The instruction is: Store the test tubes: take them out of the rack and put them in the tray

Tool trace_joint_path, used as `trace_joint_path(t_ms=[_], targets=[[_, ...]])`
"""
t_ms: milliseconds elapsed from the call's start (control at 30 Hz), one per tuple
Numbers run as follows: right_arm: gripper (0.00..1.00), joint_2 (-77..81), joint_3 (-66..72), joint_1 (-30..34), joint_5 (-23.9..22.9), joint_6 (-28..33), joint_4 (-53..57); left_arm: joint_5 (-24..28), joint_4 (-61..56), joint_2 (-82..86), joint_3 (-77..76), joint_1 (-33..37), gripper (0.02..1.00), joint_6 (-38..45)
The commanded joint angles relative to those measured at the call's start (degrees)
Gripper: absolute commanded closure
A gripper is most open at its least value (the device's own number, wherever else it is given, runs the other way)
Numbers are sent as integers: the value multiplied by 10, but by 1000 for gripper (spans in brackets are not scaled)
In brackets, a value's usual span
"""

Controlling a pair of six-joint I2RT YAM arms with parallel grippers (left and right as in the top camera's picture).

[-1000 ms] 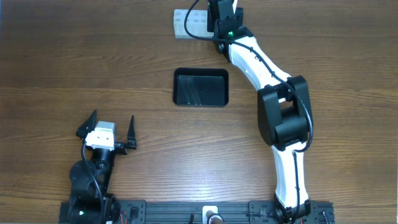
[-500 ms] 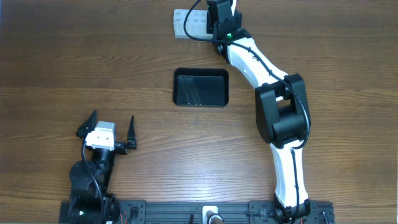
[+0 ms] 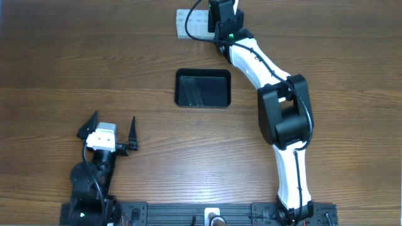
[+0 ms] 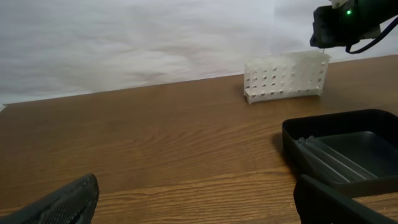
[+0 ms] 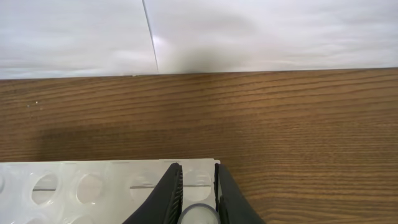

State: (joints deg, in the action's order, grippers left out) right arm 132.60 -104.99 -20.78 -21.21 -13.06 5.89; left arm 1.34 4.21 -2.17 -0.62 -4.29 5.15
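Note:
The white test tube rack [image 3: 191,24] stands at the far edge of the table; it is also in the left wrist view [image 4: 286,76]. My right gripper [image 5: 196,169] is down over the rack's right end [image 5: 93,186]. Its two fingers sit close together around the round rim of a clear test tube [image 5: 199,215] in a rack hole. The black tray [image 3: 178,88] lies mid-table with several clear tubes [image 3: 195,91] lying in it. My left gripper [image 3: 113,129] stands open near the front left, nothing between its fingers.
White wall paper rises just behind the rack [image 5: 249,31]. Bare wooden table [image 3: 75,63] stretches between the left gripper, the tray [image 4: 292,140] and the rack.
The right arm has shifted slightly left over the rack's end. The left arm has not moved.

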Motion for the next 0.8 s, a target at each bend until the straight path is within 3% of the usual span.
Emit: trace_joint_path(t_ms=[33, 467, 700, 800], targets=[[884, -13, -7, -3, -7, 10, -5, 7, 2, 5, 3, 3, 18, 4], [899, -212, -10, -30, -7, 20, 25, 7, 2, 5, 3, 3, 20, 4], [890, -238, -10, -69, -4, -40, 239, 7, 2, 5, 3, 3, 20, 4], [890, -228, -10, -76, 45, -72, 356, 7, 2, 5, 3, 3, 18, 4]])
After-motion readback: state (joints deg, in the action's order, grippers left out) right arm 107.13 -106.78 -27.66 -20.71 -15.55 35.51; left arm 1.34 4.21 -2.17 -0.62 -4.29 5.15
